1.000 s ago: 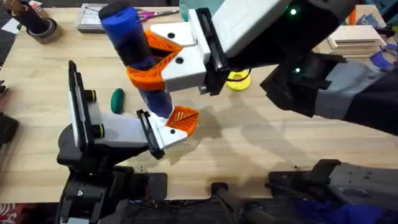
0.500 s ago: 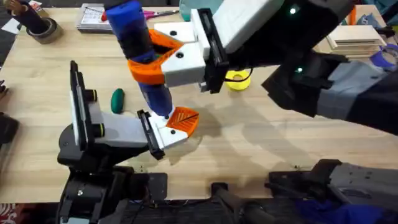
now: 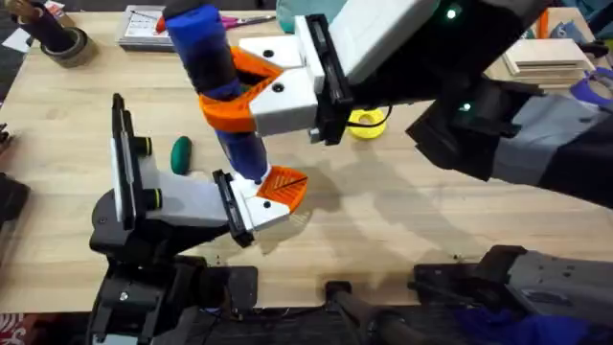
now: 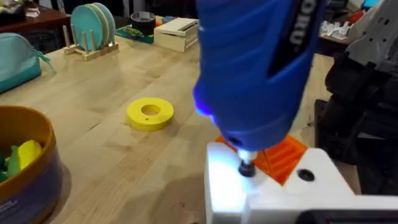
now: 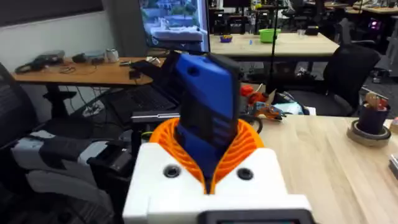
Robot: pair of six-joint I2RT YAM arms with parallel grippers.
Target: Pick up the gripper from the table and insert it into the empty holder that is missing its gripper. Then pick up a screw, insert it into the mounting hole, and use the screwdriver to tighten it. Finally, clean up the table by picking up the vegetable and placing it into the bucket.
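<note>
Compared with a second ago, the screwdriver [image 3: 218, 96] leans a little more upright and its tip sits slightly nearer the orange wedge, while the rest of the table is unchanged. Right gripper [image 3: 251, 88]: its orange ribbed pads [image 5: 245, 142] are clamped around the blue screwdriver barrel [image 5: 205, 109], holding it tilted, handle away from the arms' bases, tip down. Screwdriver tip [image 4: 246, 168]: it meets the top of the white holder [image 4: 273, 193], just beside a dark mounting hole [image 4: 305, 175]; a bluish light from the tool falls on the white plastic. Gripper [image 3: 283, 182]: the orange triangular wedge is seated in that holder [image 3: 251, 206] at the front of the grey-and-black arm on the left side of the table. Left gripper: its jaws are shut. Vegetable [image 3: 181, 154]: the dark green oval lies on the table [image 3: 402, 220] beside the grey arm, clear of both tools. Bucket [image 4: 28, 168]: orange-brown-rimmed, it stands near a flat yellow ring [image 4: 150, 114] and holds a yellow toy [image 4: 27, 153].
</note>
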